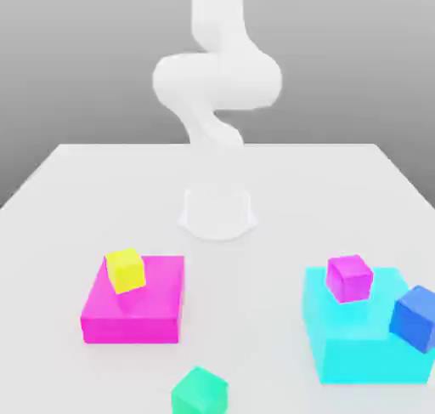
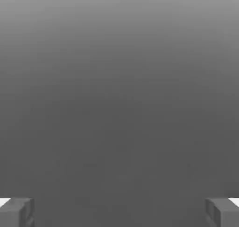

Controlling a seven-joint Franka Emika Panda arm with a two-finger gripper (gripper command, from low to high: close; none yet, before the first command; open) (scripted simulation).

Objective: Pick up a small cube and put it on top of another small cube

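Observation:
The small teal-green cube lies on the white table near the front edge, slightly tilted. The small magenta-purple cube rests on top of a large cyan block at the exterior view's right. The white arm rises from its base at the table's middle and bends upward, far above both cubes. In the hand view my gripper is open, its two grey fingertips spread wide with nothing between them and plain grey background beyond.
A small yellow cube sits on a large flat magenta block at the exterior view's left. A small blue cube rests on the cyan block's right side. Bare table separates the two big blocks.

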